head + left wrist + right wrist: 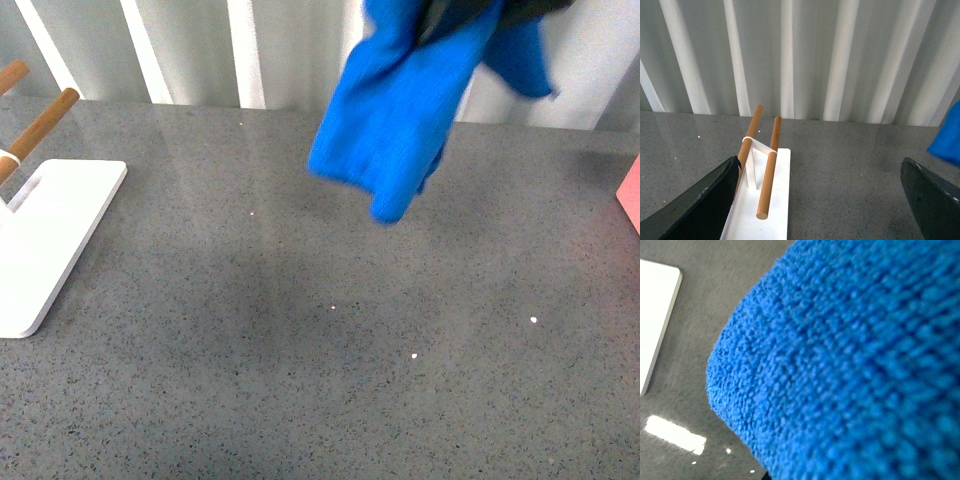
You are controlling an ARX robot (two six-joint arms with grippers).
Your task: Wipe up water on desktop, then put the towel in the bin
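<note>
One towel (400, 120), bright blue, hangs clear of the desktop (300, 400) at the far side, right of centre. Its top is bunched in the right gripper (490, 12), a dark shape mostly cut off by the front view's upper edge, and the gripper is clenched on the cloth. The lower folds dangle free, not touching the surface. In the right wrist view the blue pile fills nearly everything.

The left gripper (820, 162) is spread wide, its dark fingers (700, 205) well apart and holding nothing. It faces a white stand (767, 200) with two wooden rods (767, 175), which sits on the desktop's left side, well apart from the towel. A pink object (630, 195) shows at the right edge. A few small bright specks (332, 306) lie on the desktop; whether they are water is unclear. A ribbed pale wall (790, 50) stands behind.
</note>
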